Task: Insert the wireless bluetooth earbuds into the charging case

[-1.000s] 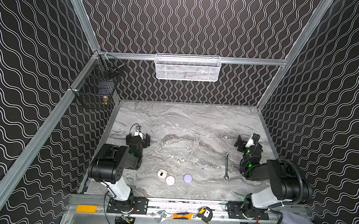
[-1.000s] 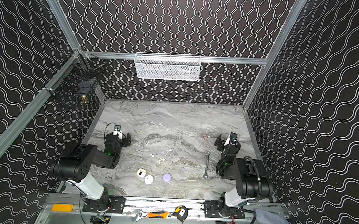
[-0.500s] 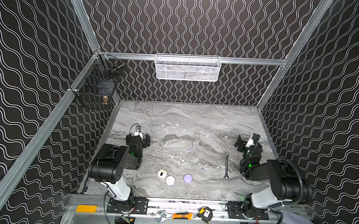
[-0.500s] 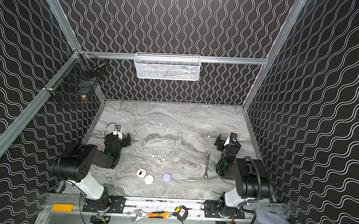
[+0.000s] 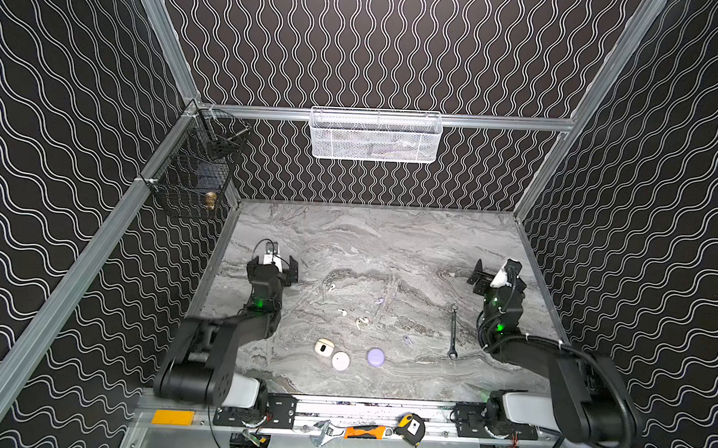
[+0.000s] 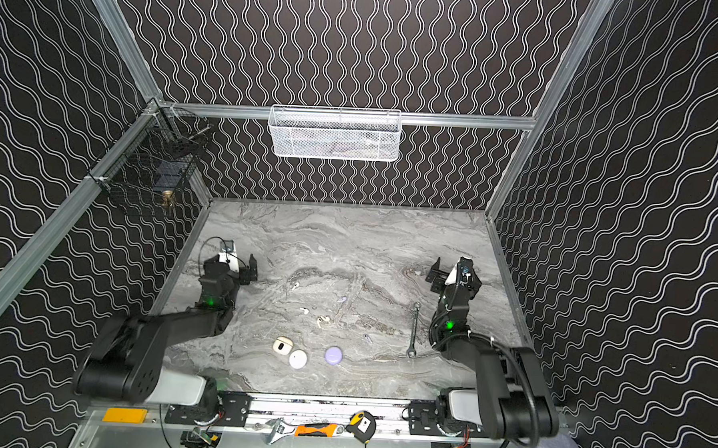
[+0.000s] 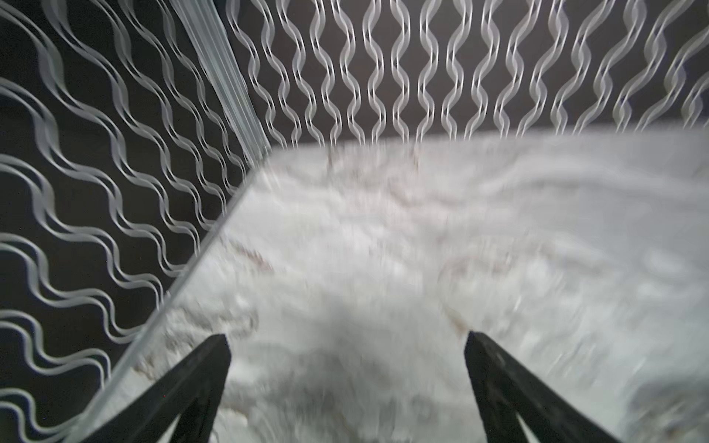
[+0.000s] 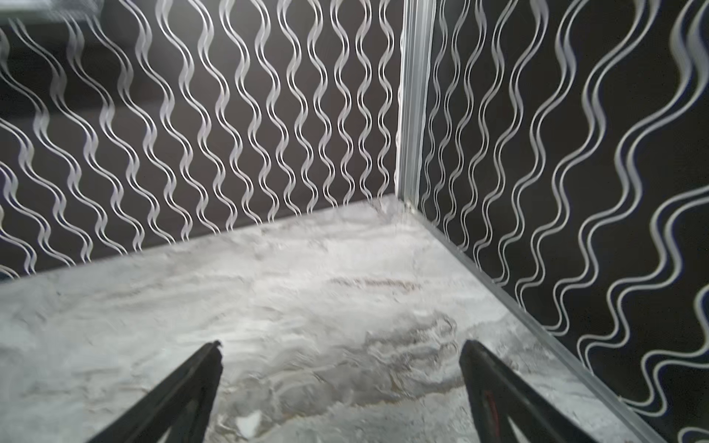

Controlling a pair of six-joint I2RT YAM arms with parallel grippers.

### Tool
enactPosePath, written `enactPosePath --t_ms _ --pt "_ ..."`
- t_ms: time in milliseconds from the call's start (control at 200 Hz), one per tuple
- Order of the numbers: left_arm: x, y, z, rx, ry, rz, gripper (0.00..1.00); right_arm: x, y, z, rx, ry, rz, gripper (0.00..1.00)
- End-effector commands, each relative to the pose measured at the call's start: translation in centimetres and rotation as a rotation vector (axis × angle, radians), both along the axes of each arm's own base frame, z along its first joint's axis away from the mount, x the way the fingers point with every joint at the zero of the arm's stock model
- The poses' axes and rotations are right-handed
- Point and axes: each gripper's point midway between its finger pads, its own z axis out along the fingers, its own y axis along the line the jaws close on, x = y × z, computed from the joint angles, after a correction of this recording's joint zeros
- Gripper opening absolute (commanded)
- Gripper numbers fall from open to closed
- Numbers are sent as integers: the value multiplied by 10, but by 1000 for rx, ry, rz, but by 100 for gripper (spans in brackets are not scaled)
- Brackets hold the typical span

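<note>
Left tool (image 7: 346, 339), right tool (image 8: 339, 345) near walls (image 5: 596, 285)

Both top views are looking steeply down from high above the near edge toward the far wall (image 5: 376, 67), taking in the whole table (image 5: 369, 234) and the near rail (image 5: 361, 408); the two are sharing almost the same scene, slightly shifted sideways. The left wrist camera is sitting low and close over the table, facing the far left corner past the left gripper (image 7: 345, 335); the right wrist camera is facing the far right corner past the right gripper (image 8: 340, 342).
</note>
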Motion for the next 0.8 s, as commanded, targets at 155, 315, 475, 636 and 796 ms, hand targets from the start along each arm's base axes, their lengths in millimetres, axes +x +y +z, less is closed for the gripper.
enactPosePath --t_ms 155,315,475,636,796 --pt "-62 -51 107 -305 8 -280 99 10 68 45 278 132 335 99" --pt "-100 -27 116 -487 -3 -112 99 -7 136 64 392 176 738 99" --pt "-124 -25 86 -606 132 -33 99 -30 161 54 444 222 783 99" --pt "-123 -42 55 -609 313 -83 99 -63 188 42 392 243 792 99" --pt "-128 -52 3 -604 547 -58 98 -99 203 30 547 295 892 99"
